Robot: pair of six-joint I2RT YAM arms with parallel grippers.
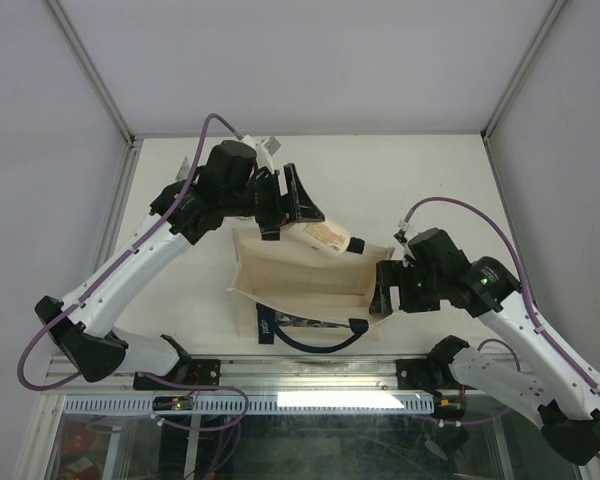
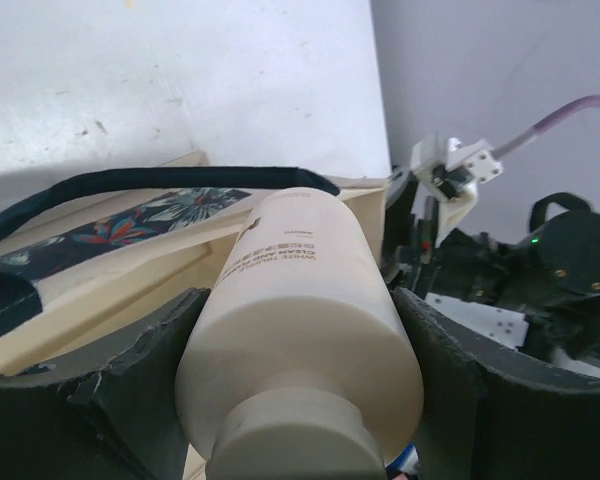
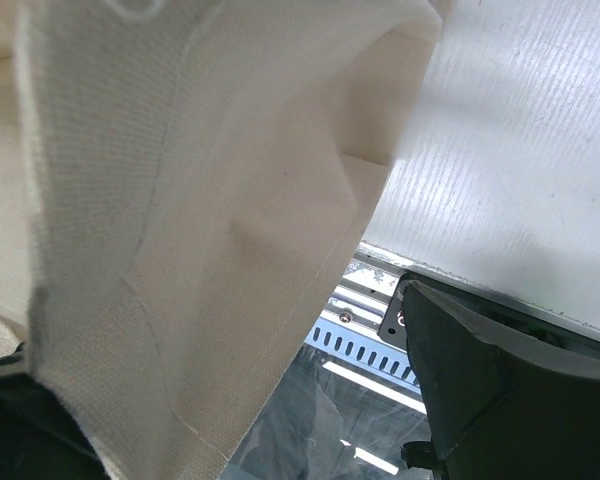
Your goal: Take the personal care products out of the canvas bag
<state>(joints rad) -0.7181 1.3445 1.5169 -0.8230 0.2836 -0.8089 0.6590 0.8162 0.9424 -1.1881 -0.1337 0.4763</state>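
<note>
From above, only bare beige cloth showed in the open mouth of the bag (image 1: 300,278), and whether anything lay deeper inside could not be told. The right wrist view was mostly filled by that cloth, with one finger (image 3: 475,385) clear and the other cut off in the dark lower corner. The right pincer (image 1: 383,290) stood released, its jaws wide on either side of the bag's right edge. The left pincer (image 1: 292,215) was clenched on the beige bottle (image 1: 325,237), which hung tilted over the bag's far rim, above the bench (image 1: 430,180). A dark handle (image 1: 325,340) lay at the bag's near side.
</note>
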